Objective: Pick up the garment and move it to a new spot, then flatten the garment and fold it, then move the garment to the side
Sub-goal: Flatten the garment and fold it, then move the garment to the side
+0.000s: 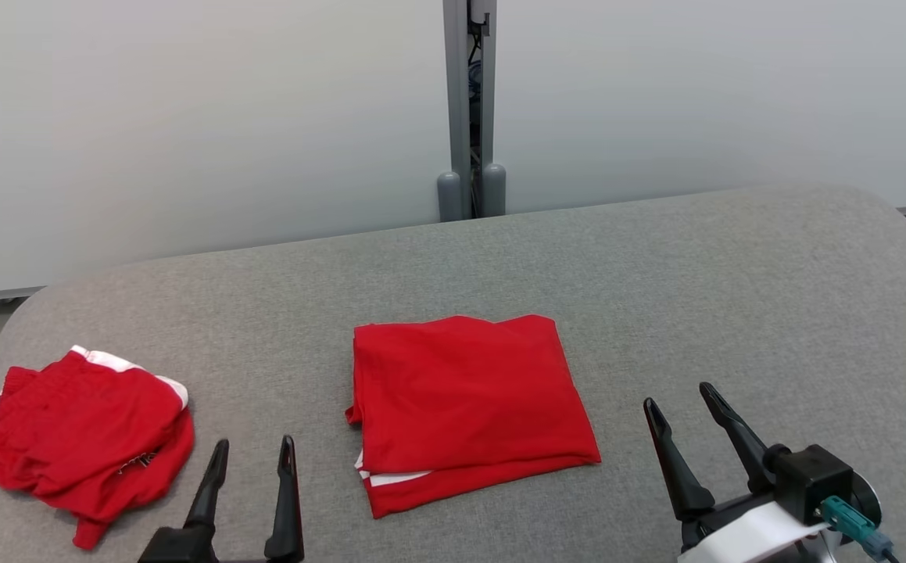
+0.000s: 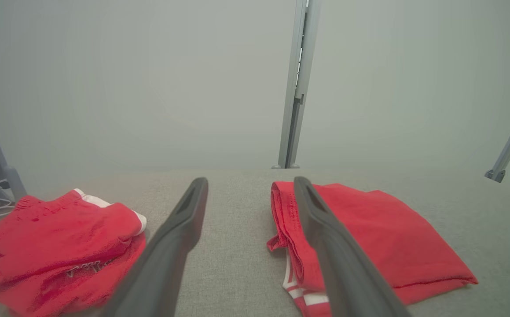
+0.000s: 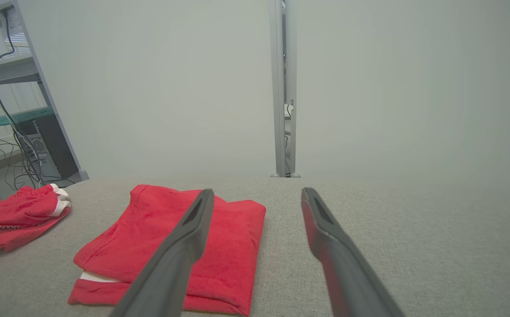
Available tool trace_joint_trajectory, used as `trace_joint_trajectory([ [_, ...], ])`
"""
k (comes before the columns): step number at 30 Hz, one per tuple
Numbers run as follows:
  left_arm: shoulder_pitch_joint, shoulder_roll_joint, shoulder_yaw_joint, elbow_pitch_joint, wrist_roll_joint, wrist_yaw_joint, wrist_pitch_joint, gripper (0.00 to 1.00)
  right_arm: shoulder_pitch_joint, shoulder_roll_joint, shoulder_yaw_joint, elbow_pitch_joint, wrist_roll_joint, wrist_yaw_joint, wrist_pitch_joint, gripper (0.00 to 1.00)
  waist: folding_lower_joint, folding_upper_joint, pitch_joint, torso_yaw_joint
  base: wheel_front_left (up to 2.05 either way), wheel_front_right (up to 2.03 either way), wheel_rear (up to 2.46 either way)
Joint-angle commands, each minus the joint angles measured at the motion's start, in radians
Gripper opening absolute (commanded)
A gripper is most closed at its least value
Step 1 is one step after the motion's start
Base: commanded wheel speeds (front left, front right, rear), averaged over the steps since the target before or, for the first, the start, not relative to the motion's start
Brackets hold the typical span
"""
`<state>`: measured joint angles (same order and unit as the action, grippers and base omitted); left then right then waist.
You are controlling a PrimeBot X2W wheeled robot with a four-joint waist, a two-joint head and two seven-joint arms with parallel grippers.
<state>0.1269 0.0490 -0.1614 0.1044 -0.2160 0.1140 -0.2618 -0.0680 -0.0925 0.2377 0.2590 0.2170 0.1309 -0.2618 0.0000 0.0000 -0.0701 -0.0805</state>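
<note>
A red garment [image 1: 460,391] with white trim lies folded into a flat rectangle in the middle of the grey fabric table [image 1: 734,274]. My left gripper [image 1: 255,442] hovers open just left of its near corner, with nothing between the fingers. In the left wrist view the left gripper [image 2: 250,180] frames bare table, and the folded garment [image 2: 378,233] lies behind the right finger. My right gripper [image 1: 678,395] stands open to the right of the garment, apart from it. In the right wrist view the right gripper [image 3: 257,190] has the garment [image 3: 149,224] to its left.
A second red garment [image 1: 85,438] with a white waistband lies crumpled near the table's left edge, also in the left wrist view [image 2: 52,246]. A grey post [image 1: 468,109] and pale wall panels stand behind. Shelving with cables [image 3: 30,132] stands beyond the left side.
</note>
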Motion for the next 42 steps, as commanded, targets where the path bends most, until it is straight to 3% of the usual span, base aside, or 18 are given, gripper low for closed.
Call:
trace_joint_trajectory([
  [1,0.02,0.003,0.004,-0.001,0.007,-0.005,-0.004,1.0,0.022,-0.006,-0.012,-0.014,-0.012,0.0,-0.005,1.0,0.0,0.0,-0.007,0.014,0.0,0.0,0.0],
  [29,0.066,0.003,-0.01,-0.02,0.008,0.009,-0.004,1.0,0.062,0.004,-0.051,-0.021,0.006,0.0,-0.005,1.0,0.0,0.0,-0.005,0.086,0.0,0.0,0.0],
  [35,0.047,0.003,-0.018,-0.023,0.012,0.009,-0.004,1.0,-0.002,0.003,-0.035,0.06,0.091,0.0,-0.005,1.0,0.0,0.0,0.03,0.1,0.0,0.0,0.0],
  [42,0.023,0.003,-0.035,-0.008,0.021,0.0,-0.004,1.0,-0.147,-0.001,-0.007,0.266,0.321,0.0,-0.005,1.0,0.0,0.0,0.08,0.152,0.0,0.0,0.0],
])
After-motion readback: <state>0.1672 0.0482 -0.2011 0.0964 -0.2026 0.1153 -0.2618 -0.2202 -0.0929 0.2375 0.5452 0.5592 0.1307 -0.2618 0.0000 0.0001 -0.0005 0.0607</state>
